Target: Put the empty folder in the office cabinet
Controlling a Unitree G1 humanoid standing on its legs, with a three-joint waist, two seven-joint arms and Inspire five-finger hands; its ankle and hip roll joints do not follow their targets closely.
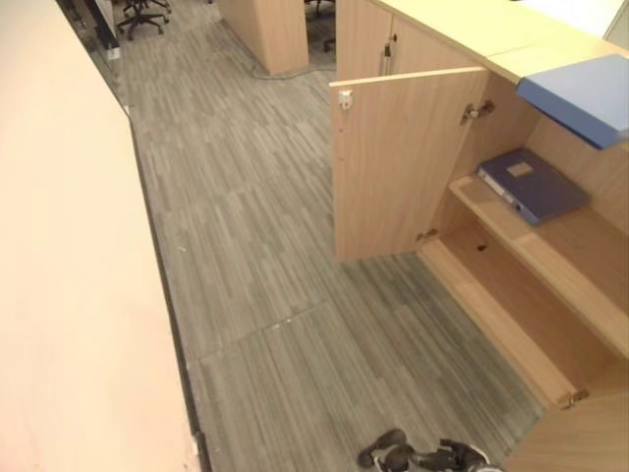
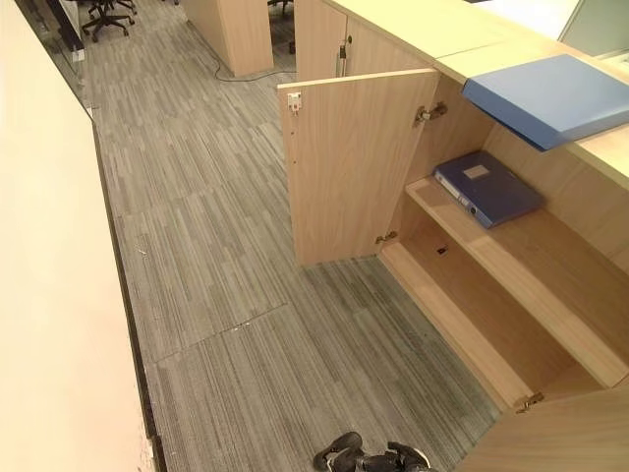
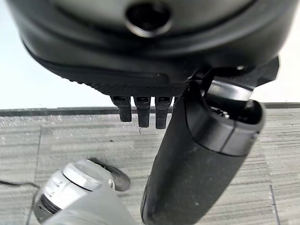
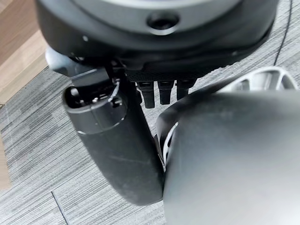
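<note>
The left hand (image 3: 154, 101) is seen in its wrist view hanging over the grey floor (image 1: 256, 256), its fingers (image 3: 143, 111) straight and relaxed with nothing held; the right hand (image 4: 154, 84) is seen likewise over the floor, fingers (image 4: 164, 91) loose and empty. A blue folder (image 2: 548, 96) is laid flat on the pale surface (image 2: 432, 25) atop the office cabinet (image 2: 491, 295), its edge jutting out past the front lip. A second, darker blue folder (image 2: 488, 187) is laid flat on the upper shelf (image 2: 550, 256) inside, near the hinge side. The cabinet door (image 2: 349, 162) is swung wide open, standing out into the floor space. The lower shelf (image 2: 462, 305) is bare. A pale wall (image 1: 69, 295) is seen along the left, and office chairs (image 1: 142, 15) far back by a wooden partition (image 1: 270, 34)
</note>
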